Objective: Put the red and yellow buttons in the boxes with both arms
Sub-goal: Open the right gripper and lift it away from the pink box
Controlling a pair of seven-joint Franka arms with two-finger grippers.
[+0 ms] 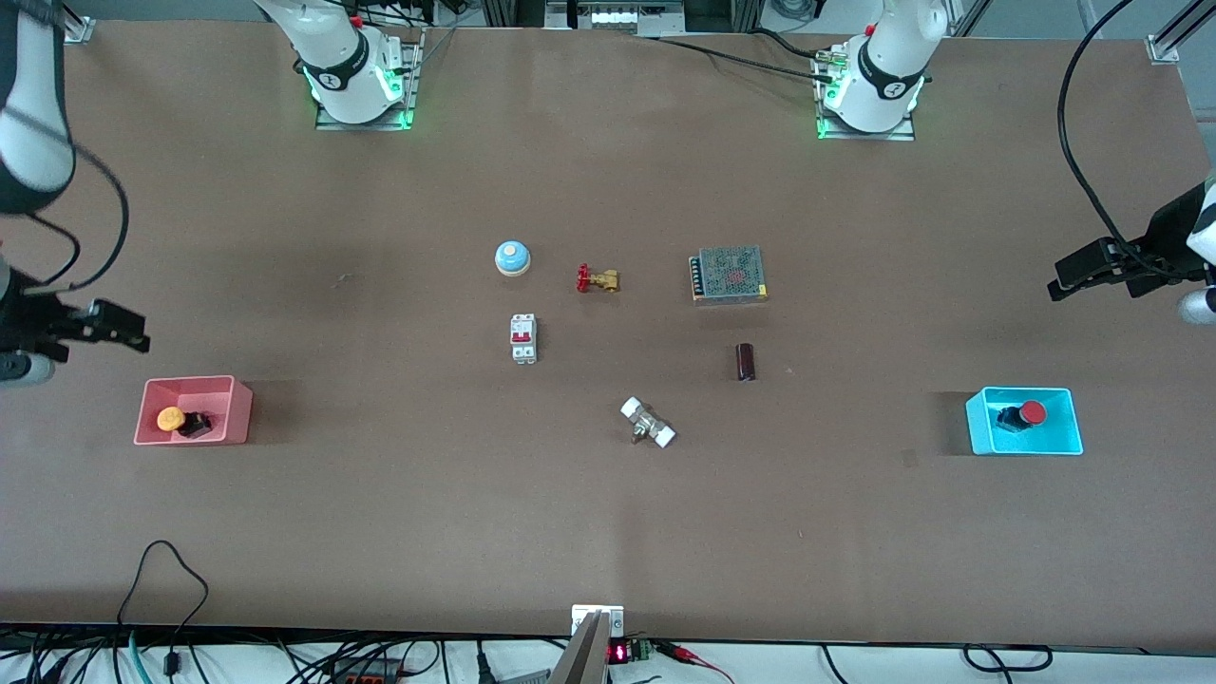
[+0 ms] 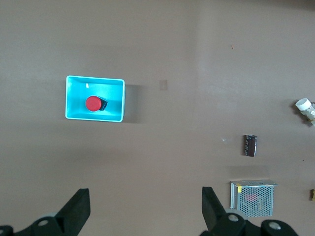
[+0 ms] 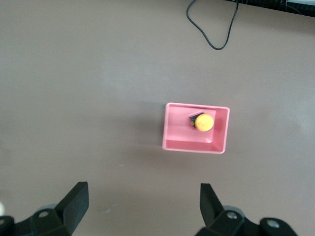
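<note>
Brown tabletop [image 1: 380, 532] is carrying everything. Nearest the front camera, the pink box [image 1: 150, 418] is sitting at the right arm's end of the table with the yellow button [image 1: 172, 419] lying inside it, its dark base toward the middle of the table. At the left arm's end, about as near, the blue box [image 1: 1070, 423] is holding the red button [image 1: 1032, 412]. Between the boxes a white-capped fitting [image 1: 647, 423] is lying at a slant. Farther back, a dark cylinder [image 1: 746, 362] and a white breaker switch [image 1: 523, 337] are resting well apart. Farther still, a blue bell [image 1: 512, 257], a brass valve [image 1: 598, 279] and a metal mesh box [image 1: 730, 275] are lining up in a row.

Right gripper [image 1: 119, 326] is hovering with its fingers spread wide, over bare table just beyond the pink box toward the bases, gripping nothing. Left gripper [image 1: 1078, 273] is hanging likewise, fingers wide apart and empty, over bare table near the blue box.
</note>
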